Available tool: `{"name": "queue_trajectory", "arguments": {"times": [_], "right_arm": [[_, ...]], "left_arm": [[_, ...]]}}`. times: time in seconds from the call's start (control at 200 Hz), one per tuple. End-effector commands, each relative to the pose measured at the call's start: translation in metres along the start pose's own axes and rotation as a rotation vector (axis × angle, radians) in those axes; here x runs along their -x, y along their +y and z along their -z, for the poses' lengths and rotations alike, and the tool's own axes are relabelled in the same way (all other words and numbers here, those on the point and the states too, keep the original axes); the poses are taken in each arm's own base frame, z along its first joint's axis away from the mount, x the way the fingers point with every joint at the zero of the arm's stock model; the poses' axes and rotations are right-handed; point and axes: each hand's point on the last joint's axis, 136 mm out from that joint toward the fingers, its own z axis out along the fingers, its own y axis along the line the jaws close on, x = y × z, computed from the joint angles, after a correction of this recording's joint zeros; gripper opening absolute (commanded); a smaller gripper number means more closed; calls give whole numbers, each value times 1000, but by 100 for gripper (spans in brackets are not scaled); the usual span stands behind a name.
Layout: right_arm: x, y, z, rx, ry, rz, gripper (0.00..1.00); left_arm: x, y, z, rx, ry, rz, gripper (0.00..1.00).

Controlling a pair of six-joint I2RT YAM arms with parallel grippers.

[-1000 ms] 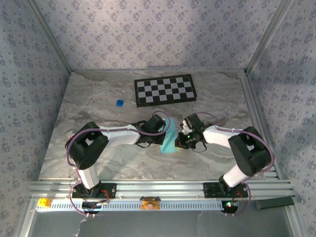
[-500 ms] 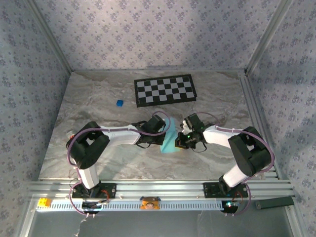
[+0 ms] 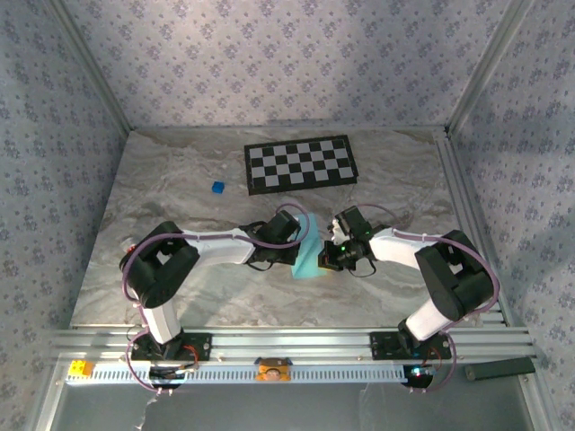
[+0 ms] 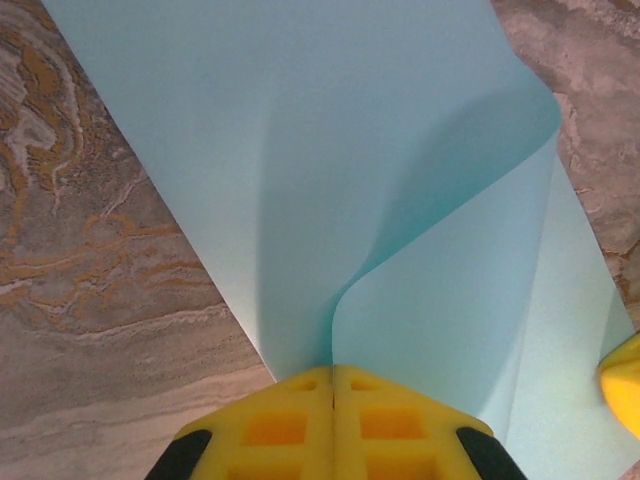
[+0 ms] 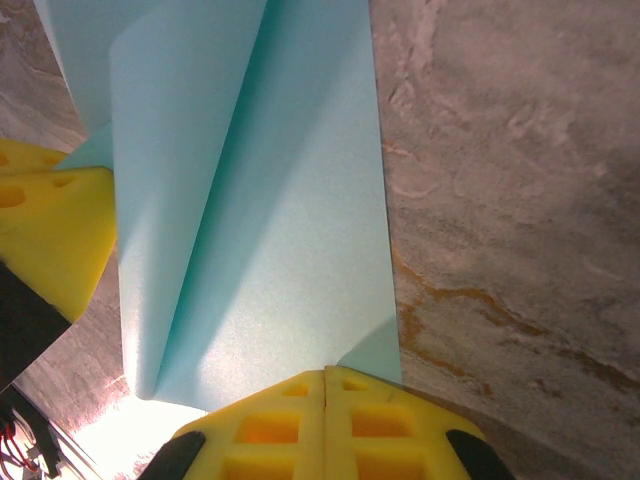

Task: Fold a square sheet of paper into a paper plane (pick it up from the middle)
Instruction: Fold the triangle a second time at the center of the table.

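Observation:
The light-blue sheet of paper [image 3: 306,256] stands folded and bowed up off the marble table between the two wrists. In the left wrist view the paper [image 4: 350,150] curls in a loose fold and runs into my left gripper [image 4: 333,368], which is shut on its edge. In the right wrist view the paper [image 5: 270,220] shows a long slanted crease, and my right gripper [image 5: 327,372] is shut on its near edge. The two grippers face each other, left gripper [image 3: 299,237] and right gripper [image 3: 327,255], a few centimetres apart. I cannot tell whether the fold has a plane's pointed shape.
A black-and-white checkerboard [image 3: 300,164] lies at the back of the table. A tiny dark-blue cube [image 3: 216,188] sits to its left. Aluminium frame rails [image 3: 463,206] run along the right side, and another rail runs along the near edge.

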Motion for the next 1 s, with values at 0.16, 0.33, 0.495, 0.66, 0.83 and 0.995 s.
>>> {"name": "queue_trajectory", "arguments": {"times": [0.16,0.33,0.495,0.66,0.83,0.995], "right_arm": [[-15,-24,-6,-106,44,-39,1],[-15,-25,-6,-107,43,-39,1],[-15,-24,-6,-107,45,-38,1],[-15,-23,-6,-103,44,-36,2],[-11,-18,-4,-84,27,-25,4],[7,6,9,18,-52,-35,7]], "left_arm": [[11,-2,5,-14,-47,-4,4],[8,1,2,-3,-31,-9,4],[3,3,-3,7,-12,-10,4],[-2,5,-7,10,6,-14,4],[-5,6,-8,12,16,-14,4],[-7,7,-8,15,21,-12,3]]}}
